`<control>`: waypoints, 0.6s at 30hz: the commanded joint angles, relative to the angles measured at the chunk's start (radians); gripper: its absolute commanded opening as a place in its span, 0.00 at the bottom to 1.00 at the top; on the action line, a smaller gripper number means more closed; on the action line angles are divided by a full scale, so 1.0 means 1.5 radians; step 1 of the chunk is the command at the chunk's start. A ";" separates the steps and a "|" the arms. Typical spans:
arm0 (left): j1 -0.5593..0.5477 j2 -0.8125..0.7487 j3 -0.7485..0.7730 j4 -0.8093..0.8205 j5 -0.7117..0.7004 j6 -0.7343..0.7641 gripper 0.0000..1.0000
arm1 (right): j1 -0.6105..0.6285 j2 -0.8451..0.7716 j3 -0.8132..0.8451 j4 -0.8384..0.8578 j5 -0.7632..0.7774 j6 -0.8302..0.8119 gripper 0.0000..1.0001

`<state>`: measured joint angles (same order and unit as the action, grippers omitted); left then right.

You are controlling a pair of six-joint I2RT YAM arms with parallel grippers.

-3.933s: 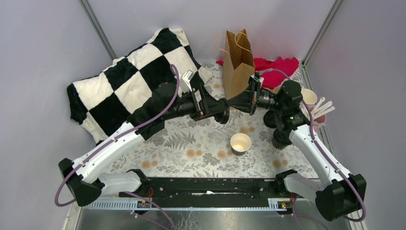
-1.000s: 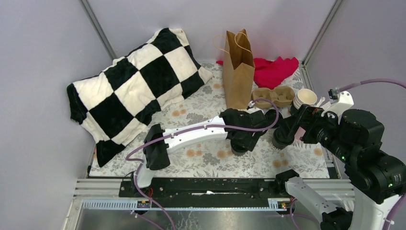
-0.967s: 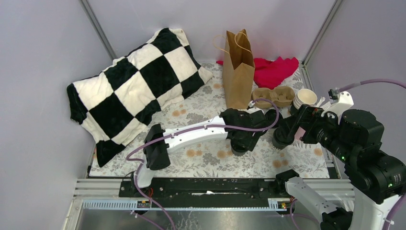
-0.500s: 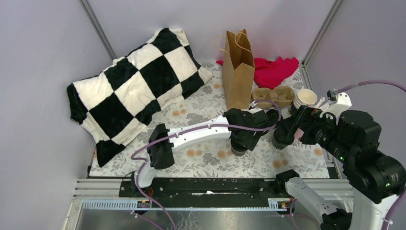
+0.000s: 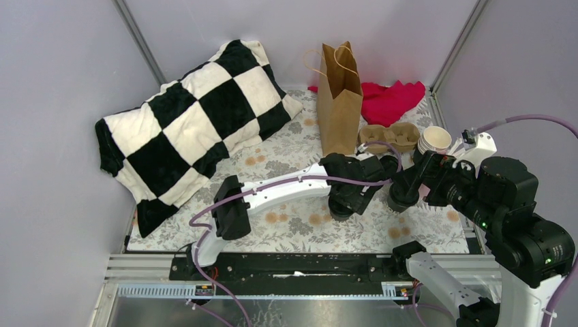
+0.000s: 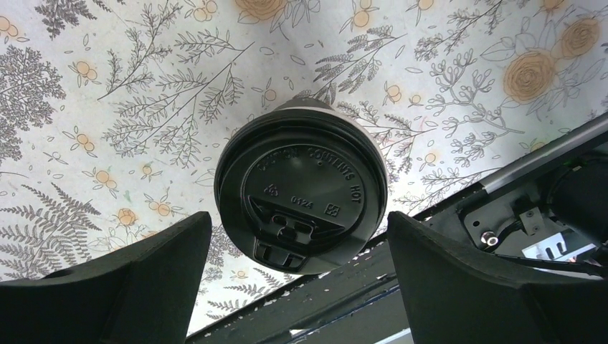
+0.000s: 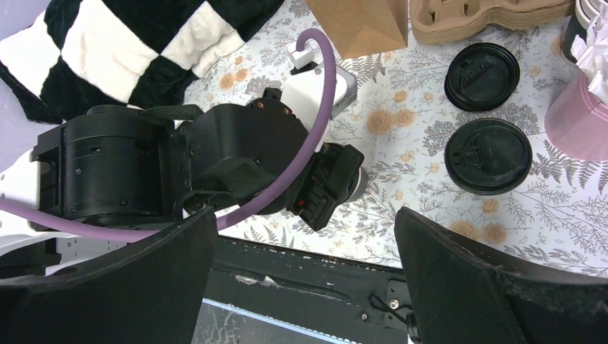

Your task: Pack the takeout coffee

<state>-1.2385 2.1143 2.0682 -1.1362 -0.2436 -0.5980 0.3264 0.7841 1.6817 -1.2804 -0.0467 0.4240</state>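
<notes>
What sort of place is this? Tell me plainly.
Probably a robot test booth dressed as a coffee takeout counter: plain grey walls, a paper bag, cardboard cup carrier and lidded cups on a flowered cloth.

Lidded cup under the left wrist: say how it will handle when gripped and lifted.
The cup shows a pale, probably paper wall, so a hard squeeze may dent it. Its lid looks seated all round and likely stays on. It stands upright and free on the cloth, so a sideways nudge could tip it.

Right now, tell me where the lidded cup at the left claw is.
Left wrist view: the lidded cup stands on the floral cloth between the fingers of the open left claw, close to the black front rail.
</notes>
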 commanded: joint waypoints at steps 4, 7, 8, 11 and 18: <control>0.004 -0.027 0.074 -0.032 -0.005 0.002 0.99 | 0.000 0.005 0.006 0.021 -0.002 0.005 1.00; 0.010 -0.101 0.037 -0.036 -0.005 -0.022 0.99 | 0.000 0.013 0.010 0.011 0.019 -0.002 1.00; 0.015 -0.140 0.001 -0.028 -0.002 -0.035 0.99 | 0.000 0.014 0.007 0.011 0.025 -0.006 1.00; 0.050 -0.271 -0.143 0.023 0.039 -0.071 0.99 | 0.000 0.022 -0.022 0.017 0.050 -0.011 1.00; 0.220 -0.549 -0.510 0.238 0.267 -0.158 0.99 | 0.000 0.090 -0.187 0.089 -0.013 -0.010 1.00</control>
<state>-1.0164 1.4242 1.5040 -1.0103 -0.0734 -0.7345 0.3264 0.8230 1.5227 -1.2415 -0.0017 0.4198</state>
